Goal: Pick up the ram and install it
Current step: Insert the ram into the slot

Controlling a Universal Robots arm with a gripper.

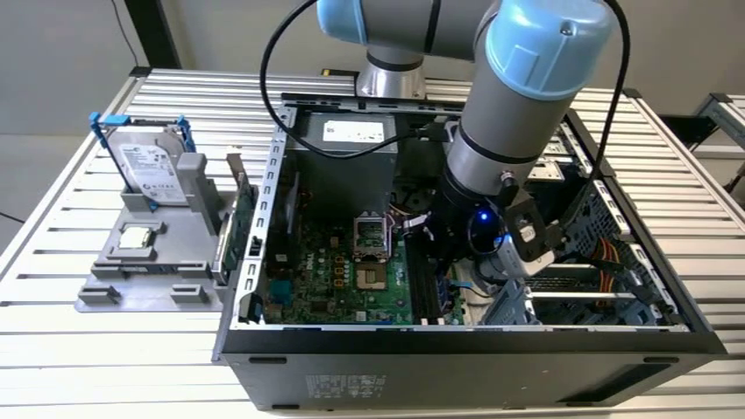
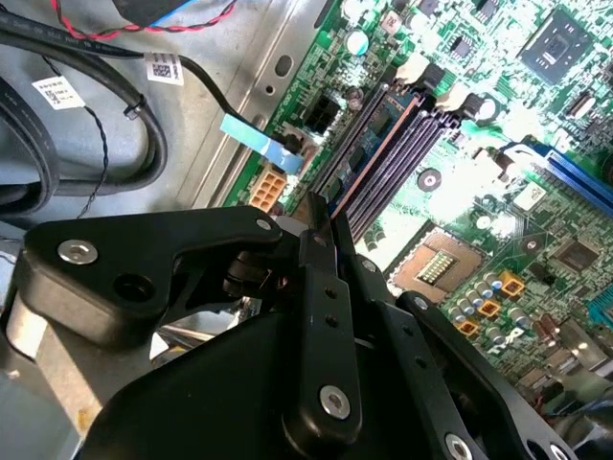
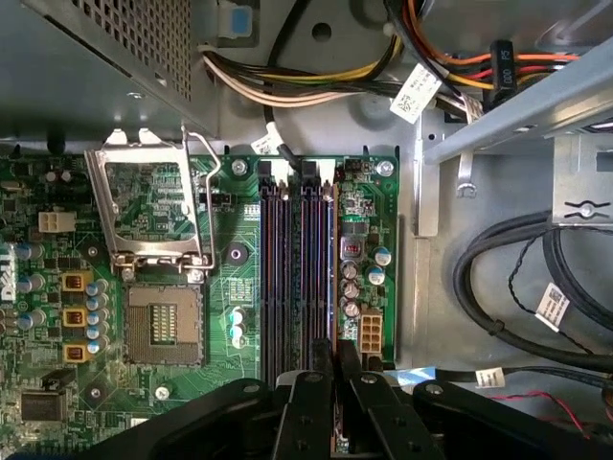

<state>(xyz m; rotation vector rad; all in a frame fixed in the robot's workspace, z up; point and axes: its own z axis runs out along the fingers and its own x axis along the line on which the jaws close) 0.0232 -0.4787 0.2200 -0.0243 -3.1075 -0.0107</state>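
— Where was the ram?
— The ram [image 2: 383, 129], a thin dark-blue board, seemed to stand on edge in one of the long narrow slots [image 3: 292, 278] beside the square, metal-framed socket [image 3: 163, 321], probably so it could be seated.
— And the claw?
— The matte black claw [image 3: 335, 356] had its fingers pressed together, pinching the ram. It hung just over those slots beside the socket, likely to press down.

Motherboard [image 3: 230, 287]: green. Memory slots [image 3: 297, 278]: black with blue. Tool [image 3: 335, 369]: matte black. Arm [image 1: 524, 78]: grey with light-blue caps. Computer case [image 1: 466, 362]: black. Desk [image 1: 70, 349]: white slats.
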